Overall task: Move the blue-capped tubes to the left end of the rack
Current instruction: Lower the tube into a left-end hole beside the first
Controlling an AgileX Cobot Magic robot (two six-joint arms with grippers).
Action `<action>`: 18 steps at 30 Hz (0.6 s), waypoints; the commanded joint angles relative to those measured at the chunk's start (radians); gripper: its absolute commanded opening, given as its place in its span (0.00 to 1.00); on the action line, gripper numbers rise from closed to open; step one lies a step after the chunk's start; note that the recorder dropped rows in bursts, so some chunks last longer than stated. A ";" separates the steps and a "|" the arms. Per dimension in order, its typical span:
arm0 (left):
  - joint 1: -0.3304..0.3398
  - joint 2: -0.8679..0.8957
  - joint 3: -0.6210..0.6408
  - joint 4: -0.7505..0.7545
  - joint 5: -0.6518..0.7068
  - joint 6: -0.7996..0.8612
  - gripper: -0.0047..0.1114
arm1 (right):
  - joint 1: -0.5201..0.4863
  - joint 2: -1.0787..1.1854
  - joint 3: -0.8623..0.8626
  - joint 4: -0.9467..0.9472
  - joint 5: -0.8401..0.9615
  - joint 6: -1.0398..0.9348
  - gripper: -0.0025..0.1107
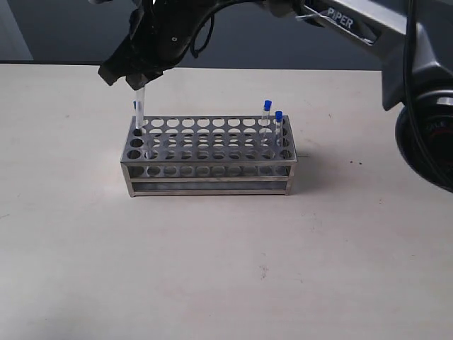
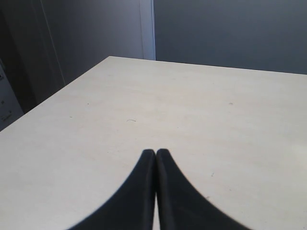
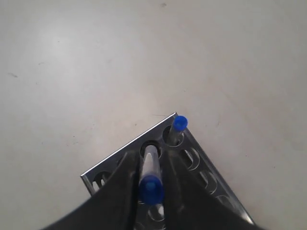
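Rack (image 1: 209,172), nearest me at frame centre, has a left-end hole beneath the right tool (image 1: 139,79) at upper left, which pinches one blue-capped tube (image 1: 141,108) slightly tilted, so I judge its tip may snag the plate and slip.

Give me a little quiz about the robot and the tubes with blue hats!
1. True or false: the left gripper is holding a tube.
2. In the exterior view, how many blue-capped tubes stand at the right end of the rack? A) one B) two C) four
3. Fill in: at the rack's left end, the right gripper is shut on a ____.

Key: 1 false, it is shut on nothing above bare table. 2 B. 3 blue-capped tube.
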 commanded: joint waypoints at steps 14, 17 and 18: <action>-0.005 0.003 0.004 -0.005 -0.010 -0.002 0.04 | -0.002 0.078 -0.014 0.013 0.001 -0.014 0.02; -0.005 0.003 0.004 -0.005 -0.010 -0.002 0.04 | -0.002 0.098 -0.014 0.028 -0.004 -0.025 0.02; -0.005 0.003 0.004 -0.005 -0.010 -0.002 0.04 | -0.002 0.101 -0.014 0.040 -0.004 -0.039 0.02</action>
